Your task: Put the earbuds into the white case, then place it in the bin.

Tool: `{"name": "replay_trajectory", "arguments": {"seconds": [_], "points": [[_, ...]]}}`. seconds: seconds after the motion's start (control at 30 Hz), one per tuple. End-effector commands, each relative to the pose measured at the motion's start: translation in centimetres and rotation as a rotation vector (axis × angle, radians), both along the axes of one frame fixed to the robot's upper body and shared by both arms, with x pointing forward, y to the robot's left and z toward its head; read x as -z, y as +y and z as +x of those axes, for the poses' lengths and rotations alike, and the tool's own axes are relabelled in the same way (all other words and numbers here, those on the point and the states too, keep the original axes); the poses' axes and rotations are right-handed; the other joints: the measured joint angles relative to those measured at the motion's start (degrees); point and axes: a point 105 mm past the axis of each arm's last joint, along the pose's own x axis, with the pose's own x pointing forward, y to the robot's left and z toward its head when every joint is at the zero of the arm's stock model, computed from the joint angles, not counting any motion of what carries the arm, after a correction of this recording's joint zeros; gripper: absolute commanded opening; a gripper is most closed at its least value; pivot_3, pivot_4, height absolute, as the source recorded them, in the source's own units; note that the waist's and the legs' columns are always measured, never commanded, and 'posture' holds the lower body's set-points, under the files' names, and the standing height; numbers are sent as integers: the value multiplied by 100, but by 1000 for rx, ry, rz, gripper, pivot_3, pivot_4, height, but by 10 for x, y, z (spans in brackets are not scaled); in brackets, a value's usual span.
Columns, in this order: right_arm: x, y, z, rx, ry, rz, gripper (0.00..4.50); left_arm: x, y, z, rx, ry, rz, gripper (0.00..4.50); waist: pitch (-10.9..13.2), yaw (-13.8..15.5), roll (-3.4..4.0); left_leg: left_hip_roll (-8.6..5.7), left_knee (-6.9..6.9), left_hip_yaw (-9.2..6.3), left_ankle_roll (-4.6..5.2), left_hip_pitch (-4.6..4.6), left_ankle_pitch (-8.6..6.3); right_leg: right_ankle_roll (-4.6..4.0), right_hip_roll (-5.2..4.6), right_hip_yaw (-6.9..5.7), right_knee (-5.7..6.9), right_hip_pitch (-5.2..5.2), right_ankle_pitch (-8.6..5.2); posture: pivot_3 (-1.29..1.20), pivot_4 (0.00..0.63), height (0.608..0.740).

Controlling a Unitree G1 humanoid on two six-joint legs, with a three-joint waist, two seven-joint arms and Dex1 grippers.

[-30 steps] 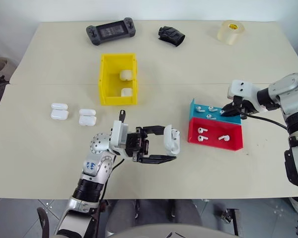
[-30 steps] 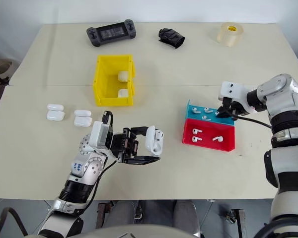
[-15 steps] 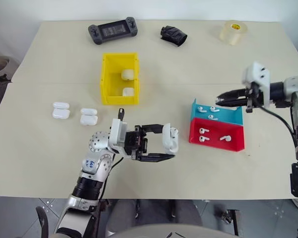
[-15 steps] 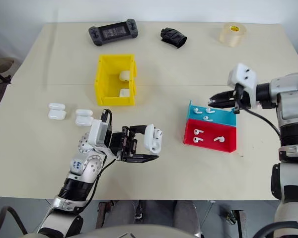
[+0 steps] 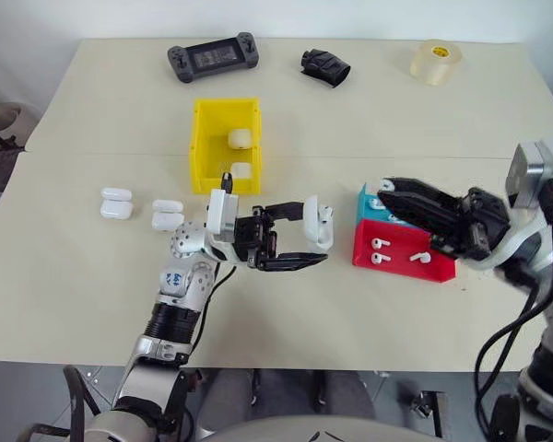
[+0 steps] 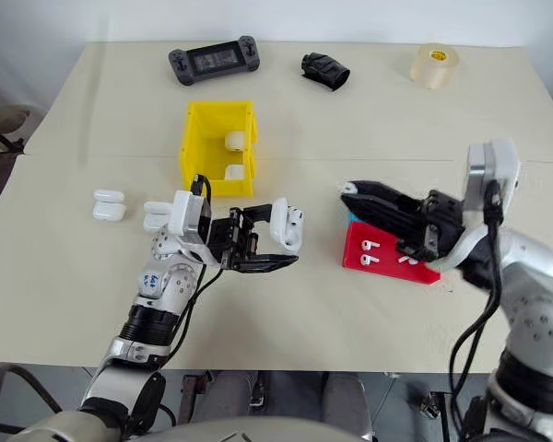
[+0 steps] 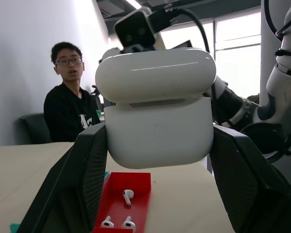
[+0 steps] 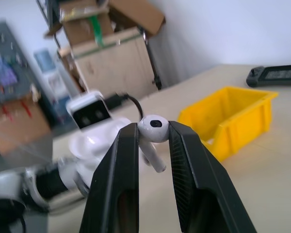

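My left gripper (image 5: 315, 232) is shut on the white case (image 5: 320, 225), held upright above the table's middle with its lid raised; the left wrist view shows the case (image 7: 157, 111) clamped between both fingers. My right gripper (image 5: 387, 191) reaches in from the right, pointing at the case, above the blue tray. It is shut on one white earbud (image 8: 153, 131), stem hanging down. More earbuds (image 5: 378, 245) lie in the red tray (image 5: 401, 270). The yellow bin (image 5: 203, 147) stands behind the left gripper and holds two white cases (image 5: 241, 138).
The blue tray (image 5: 363, 204) adjoins the red one. Two white cases (image 5: 116, 203) (image 5: 168, 215) lie at the left. A game controller (image 5: 212, 58), a black object (image 5: 324, 66) and a tape roll (image 5: 435, 60) sit along the far edge. A person (image 7: 68, 107) sits beyond the table.
My right gripper has swung from over the blue tray up and leftward, turning to point at the case, earbud in its grip. My left gripper moved slightly forward with the case.
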Motion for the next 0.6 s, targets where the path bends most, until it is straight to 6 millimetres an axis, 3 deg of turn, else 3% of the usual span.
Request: {"name": "replay_trajectory", "arguments": {"seconds": [0.03,0.27,0.6], "points": [[-13,23,-17,-22,-44,114,507,-8,-2,-1,14,-33,-24,2796,0,-12,0,0,-1,0,0,1,0,0,0,3,1,0,0,0,150,740],[-4,47,-23,-22,15,207,507,-12,-9,2,12,-28,-46,2796,0,-7,0,-8,2,-1,4,3,-2,0,1,10,12,-2,0,0,150,740],[8,41,-13,28,40,223,507,-18,-11,3,12,-37,-57,2796,0,-11,0,-34,0,-1,6,5,-3,0,1,12,17,-4,0,0,150,740]]}}
